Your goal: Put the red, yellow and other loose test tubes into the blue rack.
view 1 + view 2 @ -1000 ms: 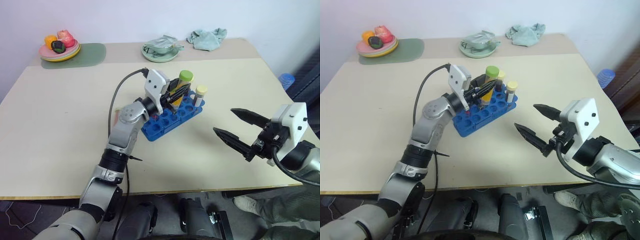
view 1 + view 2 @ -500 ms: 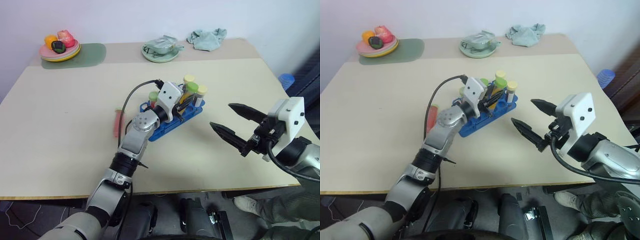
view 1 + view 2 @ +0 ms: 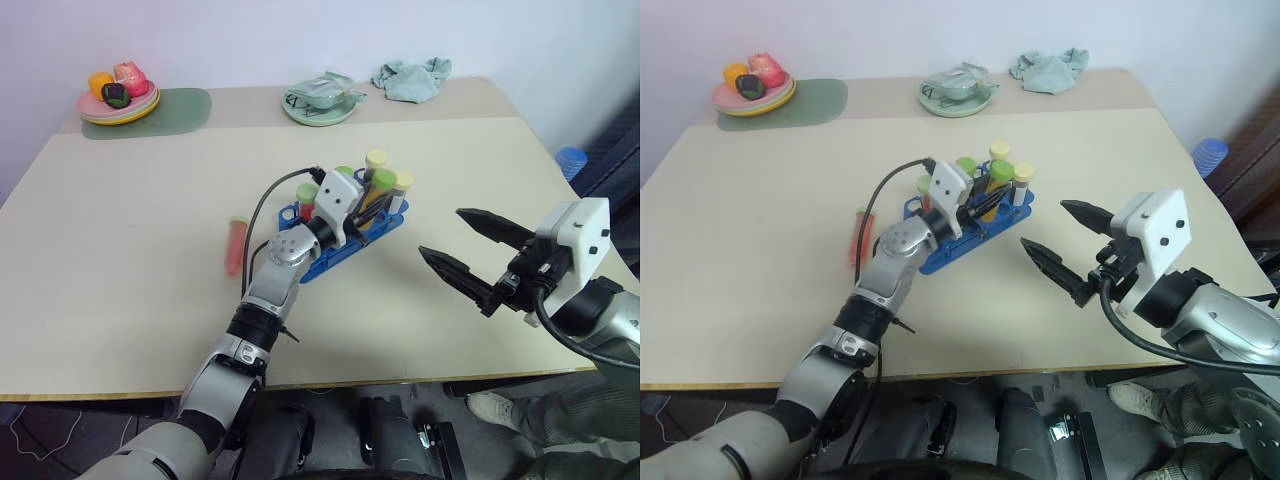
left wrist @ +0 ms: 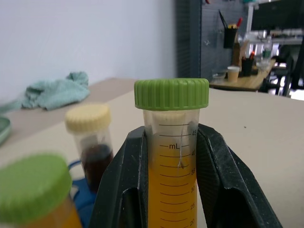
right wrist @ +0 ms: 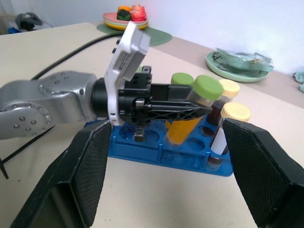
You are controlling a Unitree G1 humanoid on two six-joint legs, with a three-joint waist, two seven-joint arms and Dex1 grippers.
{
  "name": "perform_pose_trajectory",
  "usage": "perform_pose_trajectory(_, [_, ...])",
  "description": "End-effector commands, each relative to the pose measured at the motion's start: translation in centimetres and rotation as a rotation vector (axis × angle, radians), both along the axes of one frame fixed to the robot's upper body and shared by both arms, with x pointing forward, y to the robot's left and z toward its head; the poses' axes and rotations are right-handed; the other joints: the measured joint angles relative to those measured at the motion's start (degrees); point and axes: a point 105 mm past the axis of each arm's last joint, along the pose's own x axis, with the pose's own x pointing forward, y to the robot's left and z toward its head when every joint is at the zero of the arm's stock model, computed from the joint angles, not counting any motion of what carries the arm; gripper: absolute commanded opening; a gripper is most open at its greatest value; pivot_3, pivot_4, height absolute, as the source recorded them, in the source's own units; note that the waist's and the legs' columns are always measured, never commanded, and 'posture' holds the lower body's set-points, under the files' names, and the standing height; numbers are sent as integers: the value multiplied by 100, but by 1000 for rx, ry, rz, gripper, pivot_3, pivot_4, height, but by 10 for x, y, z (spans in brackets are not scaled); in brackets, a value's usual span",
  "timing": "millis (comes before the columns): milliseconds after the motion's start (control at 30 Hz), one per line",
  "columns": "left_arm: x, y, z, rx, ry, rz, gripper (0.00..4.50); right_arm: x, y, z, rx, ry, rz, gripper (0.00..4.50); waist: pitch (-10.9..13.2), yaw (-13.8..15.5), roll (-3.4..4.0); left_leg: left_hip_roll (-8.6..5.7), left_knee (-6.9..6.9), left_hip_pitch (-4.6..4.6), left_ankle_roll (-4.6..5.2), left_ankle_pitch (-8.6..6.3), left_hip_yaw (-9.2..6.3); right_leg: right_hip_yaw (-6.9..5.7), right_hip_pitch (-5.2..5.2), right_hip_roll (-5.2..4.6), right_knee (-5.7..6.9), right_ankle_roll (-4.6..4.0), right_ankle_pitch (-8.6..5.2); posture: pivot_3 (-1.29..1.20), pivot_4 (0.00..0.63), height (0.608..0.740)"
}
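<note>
Tubes: Several capped tubes already stand in the far end of the rack (image 3: 345,235); one more, the yellow tube (image 4: 172,161) with a green cap, is poised over a hole there, and a red tube (image 3: 236,244) lies flat on the table (image 3: 120,260), off the rack's left side and apart from it.
Left gripper (image 5: 199,110): The fingers (image 4: 118,190) are clamped on either side of the yellow tube just below its cap, holding it upright and slightly tilted above the rack, evidently so the bottom can find a hole.
Neighbours: A cream-capped brown tube (image 4: 92,142) and a second green cap (image 4: 31,187) stand close beside the held tube in the rack, leaving little room for the fingers.
Right gripper (image 3: 468,252): Its jaws stand wide apart and hold nothing; it hangs off the rack's right side, well apart, apparently kept out of the way.
Stage: Judged from this, the yellow tube is nearly seated and the red tube is yet to be fetched.
Risk: A tilted entry could catch the hole's edge or nudge the neighbouring tubes.
</note>
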Motion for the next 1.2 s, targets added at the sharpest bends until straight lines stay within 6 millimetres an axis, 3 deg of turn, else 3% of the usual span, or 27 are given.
perform_pose_trajectory(33, [0,10,-10,-20,20,4,754,-6,4,10,-14,-53,17,3791,0,-1,0,0,0,0,0,0,0,0,0,0,0,0,0,0,150,740])
perform_pose_trajectory(67, [-2,13,-14,-19,32,-5,754,-6,3,10,-13,-52,19,3791,0,-3,0,0,0,0,0,0,1,1,0,0,0,0,0,0,150,740])
perform_pose_trajectory(200, [-10,15,-18,-35,32,-50,2706,-5,3,11,-13,-50,27,3791,-2,-1,3,3,-3,1,2,-1,6,5,-1,2,0,0,0,0,150,740])
perform_pose_trajectory(333, [-18,25,5,-90,-75,-34,4462,-3,3,11,-10,-42,39,3791,-3,17,1,3,4,1,6,-4,6,4,5,1,-5,4,2,0,150,740])
perform_pose_trajectory(433, [-37,35,32,-153,-129,-125,4462,0,1,9,-10,-28,51,3791,-2,2,1,3,3,-1,11,-7,9,6,2,1,-7,4,2,0,150,740])
perform_pose_trajectory(567, [-50,58,84,-214,-209,-144,4462,7,-1,6,-3,-10,78,3791,-3,0,1,3,5,-1,11,-7,9,6,2,1,-5,4,2,0,150,740])
perform_pose_trajectory(700, [-40,88,135,-341,-179,-78,4462,18,-1,1,2,4,125,3791,-2,4,0,3,9,0,11,-7,12,7,2,3,-3,4,2,0,150,740])
perform_pose_trajectory(800, [-31,104,151,-370,-152,-15,4462,23,1,1,4,1,152,3791,-3,1,1,3,9,0,11,-7,12,6,2,4,-5,4,2,0,150,740])
perform_pose_trajectory(900, [4,147,145,-349,-20,313,4462,31,4,0,2,-6,190,3791,-2,-2,0,3,6,0,10,-7,14,6,-2,5,-4,4,2,0,150,740])
perform_pose_trajectory(967, [25,178,119,-183,172,603,4462,36,6,-1,-1,-8,216,3791,3,-14,-8,4,6,1,9,-7,15,6,-3,7,-3,5,2,0,150,740])
perform_pose_trajectory(1033, [26,197,93,-97,391,728,4462,40,8,-1,-4,-9,232,3791,3,-5,-8,5,6,-1,8,-8,17,11,-9,10,2,5,2,0,150,740])
perform_pose_trajectory(1200, [10,212,55,110,808,879,4462,44,9,-1,-10,-12,255,3791,11,41,-25,4,10,-16,9,-9,13,3,-22,20,1,5,3,0,150,740])
